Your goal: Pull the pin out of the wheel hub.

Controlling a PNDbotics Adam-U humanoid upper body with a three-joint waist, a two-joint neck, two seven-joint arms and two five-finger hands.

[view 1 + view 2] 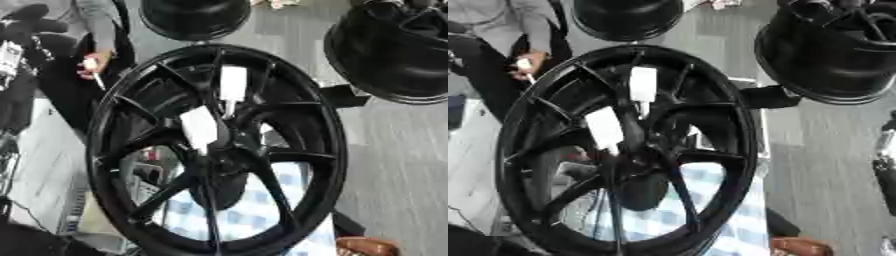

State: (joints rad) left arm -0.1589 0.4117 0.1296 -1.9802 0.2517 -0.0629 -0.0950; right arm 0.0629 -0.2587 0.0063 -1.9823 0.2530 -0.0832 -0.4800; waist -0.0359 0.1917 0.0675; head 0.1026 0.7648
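**Black wheel fills the view, two white tabs near its hub**

A large black wheel (219, 150) with thin spokes stands in the middle of both views, its face turned towards the camera and its rim tilted a little. The hub (219, 162) sits just below the centre of the picture, where the spokes meet.

Two white pieces show against the spokes. The upper white piece (233, 84) is upright, above the hub, with a narrower stem hanging from its lower end. The lower white piece (199, 127) is tilted and lies nearer the hub, up and to its left. Which of them is the pin cannot be told, nor whether either is seated in the hub.

One robot hand shows only in part at the left edge of the left eye's view, and the other only in part at the right edge of the right eye's view, so the state of both is unknown.

Through the gaps between the lower spokes a blue and white checked cloth (254, 210) is visible. Two more black wheels lie behind: one at the top (194, 17), one at the upper right (833, 50). The floor (394, 165) to the right is grey.
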